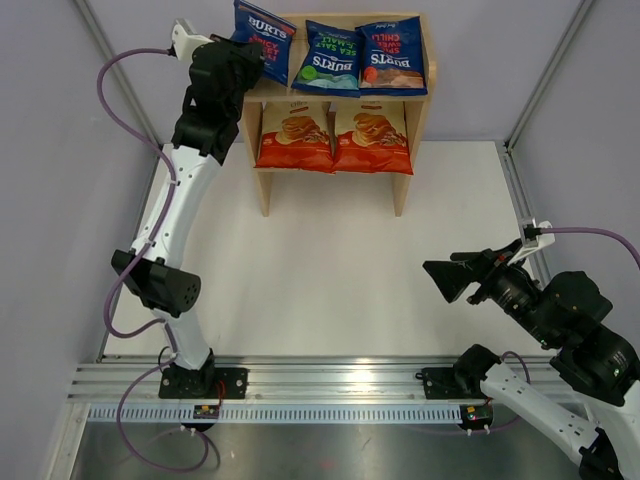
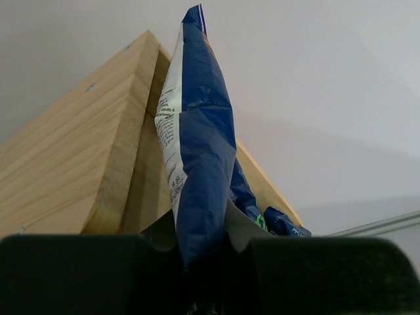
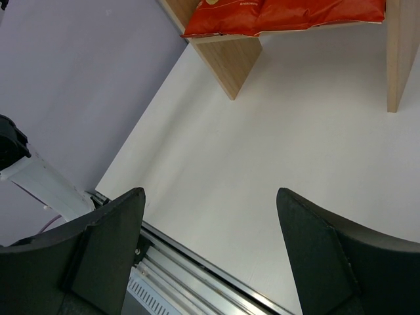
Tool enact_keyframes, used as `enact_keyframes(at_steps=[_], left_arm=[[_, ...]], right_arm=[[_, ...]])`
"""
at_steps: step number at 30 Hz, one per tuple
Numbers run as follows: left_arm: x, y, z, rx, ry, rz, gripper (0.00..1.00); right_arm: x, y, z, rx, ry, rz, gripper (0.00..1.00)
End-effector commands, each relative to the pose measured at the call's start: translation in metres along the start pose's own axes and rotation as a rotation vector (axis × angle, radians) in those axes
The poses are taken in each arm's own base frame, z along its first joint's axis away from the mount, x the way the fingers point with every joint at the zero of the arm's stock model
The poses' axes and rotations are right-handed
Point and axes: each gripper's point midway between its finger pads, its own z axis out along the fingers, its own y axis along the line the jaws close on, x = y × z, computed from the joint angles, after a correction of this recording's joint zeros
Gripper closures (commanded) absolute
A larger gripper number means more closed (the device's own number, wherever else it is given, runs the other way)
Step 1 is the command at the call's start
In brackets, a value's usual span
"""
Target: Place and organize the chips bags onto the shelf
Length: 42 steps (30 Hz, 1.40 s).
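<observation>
At the left end of the top tier of the shelf (image 1: 264, 190): blue bag (image 1: 268, 38), upright, pinched by the closed left gripper (image 2: 205, 252). Teal-labelled bag (image 1: 332, 55) and red-labelled bag (image 1: 392, 55) stand beside it; orange bags (image 1: 295, 135) sit below. Right gripper (image 3: 210, 203): spread wide, empty. Step: final placement. Next: let go without toppling it.

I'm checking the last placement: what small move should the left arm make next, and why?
Probably open the left pincer and release: the Burts bag it pinches seems already at the left end of the top tier of the shelf, beside two other Burts bags, with both Cassava bags below.
</observation>
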Motion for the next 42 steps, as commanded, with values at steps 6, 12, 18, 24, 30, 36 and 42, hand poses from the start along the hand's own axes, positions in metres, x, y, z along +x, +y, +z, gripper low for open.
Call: enact_keyframes(at_steps=[6, 12, 18, 24, 30, 36, 42], left_arm=[[0.018, -0.017, -0.002, 0.021, 0.068, -0.066, 0.95], [0.028, -0.008, -0.006, -0.033, 0.078, -0.093, 0.96], [0.041, 0.000, -0.001, -0.054, 0.110, -0.140, 0.91], [0.055, 0.005, 0.004, -0.079, 0.157, -0.162, 0.88], [0.057, 0.013, -0.002, -0.118, 0.169, -0.153, 0.67], [0.043, 0.017, -0.011, -0.146, 0.145, -0.089, 0.54], [0.031, 0.029, -0.024, -0.219, 0.124, -0.005, 0.46]], right_arm=[[-0.009, 0.005, -0.009, -0.020, -0.032, 0.021, 0.11], [-0.008, 0.005, -0.012, -0.022, -0.033, 0.027, 0.11], [-0.010, 0.005, -0.018, -0.023, -0.046, 0.032, 0.11], [-0.010, 0.004, -0.021, -0.022, -0.049, 0.030, 0.11], [-0.010, 0.003, -0.024, -0.024, -0.055, 0.032, 0.11], [-0.011, 0.004, -0.027, -0.033, -0.062, 0.033, 0.11], [-0.010, 0.005, -0.028, -0.039, -0.060, 0.031, 0.11]])
